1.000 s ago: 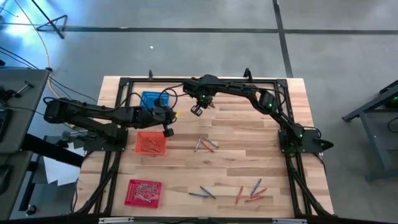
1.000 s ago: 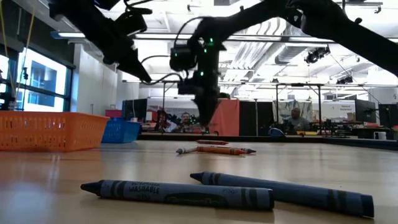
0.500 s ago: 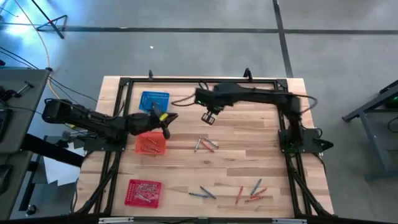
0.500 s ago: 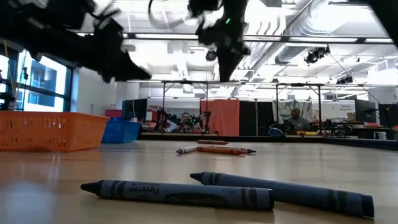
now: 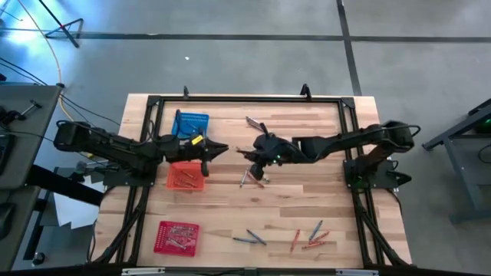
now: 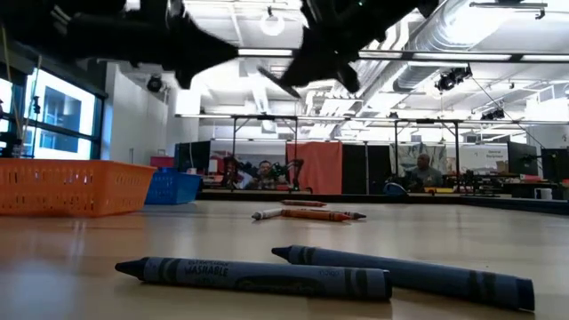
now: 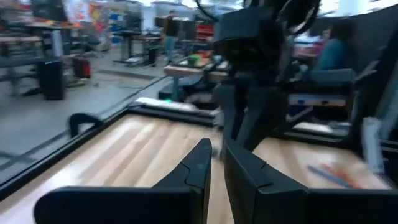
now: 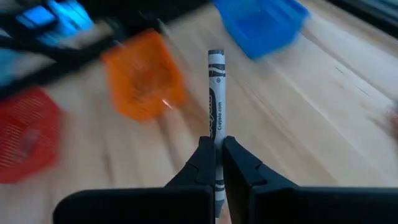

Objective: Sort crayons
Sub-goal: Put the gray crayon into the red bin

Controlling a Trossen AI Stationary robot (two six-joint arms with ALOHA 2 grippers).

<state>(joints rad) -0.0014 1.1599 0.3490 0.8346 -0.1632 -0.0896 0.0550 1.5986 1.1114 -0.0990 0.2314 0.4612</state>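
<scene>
Right gripper [image 8: 216, 163] clamped on grey crayon [image 8: 215, 106], long axis projecting straight ahead of fingertips, above table centre. Baskets [image 5: 186, 175] lying leftward. Left gripper [image 5: 219, 149] nearer them, nearly closed, empty.

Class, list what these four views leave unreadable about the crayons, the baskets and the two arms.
- Blue basket contents: high view, partly covered by the left arm.
- Colours of the crayons in the red basket: high view, too small.
- Held crayon lower end: right wrist view, partly hidden between the right gripper fingers.
- Left gripper: nothing visible between its fingers; background blurred.
</scene>
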